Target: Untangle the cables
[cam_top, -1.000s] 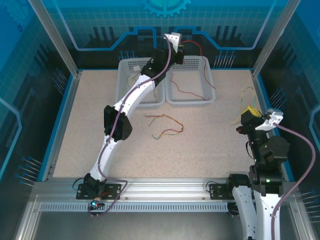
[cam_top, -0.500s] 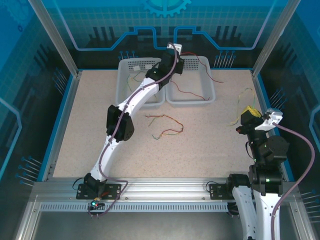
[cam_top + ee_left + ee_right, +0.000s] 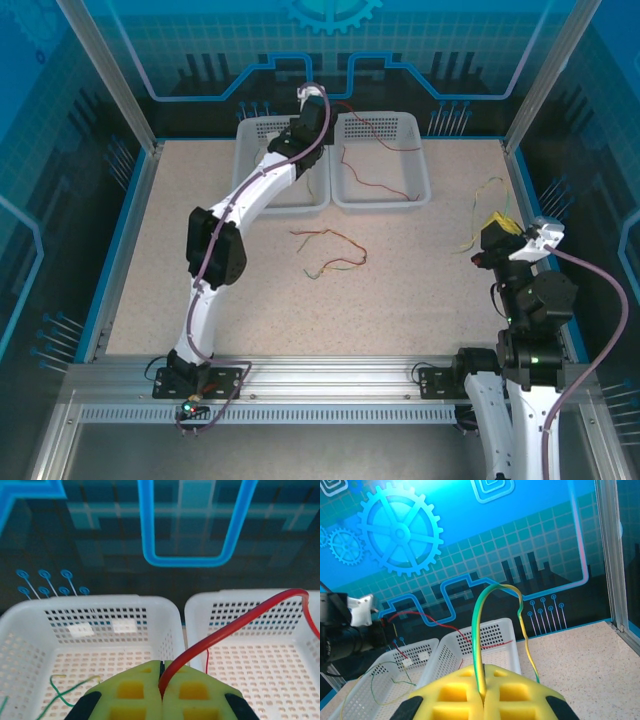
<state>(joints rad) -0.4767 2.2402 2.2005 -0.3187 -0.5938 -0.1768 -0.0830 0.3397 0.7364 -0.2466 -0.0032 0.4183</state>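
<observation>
A thin red cable is clamped in the closed yellow-padded left gripper above 2 white perforated plastic baskets. A thin green-yellow cable is pinched in the closed right gripper. More thin cables are seen tangled on the speckled tabletop.
</observation>
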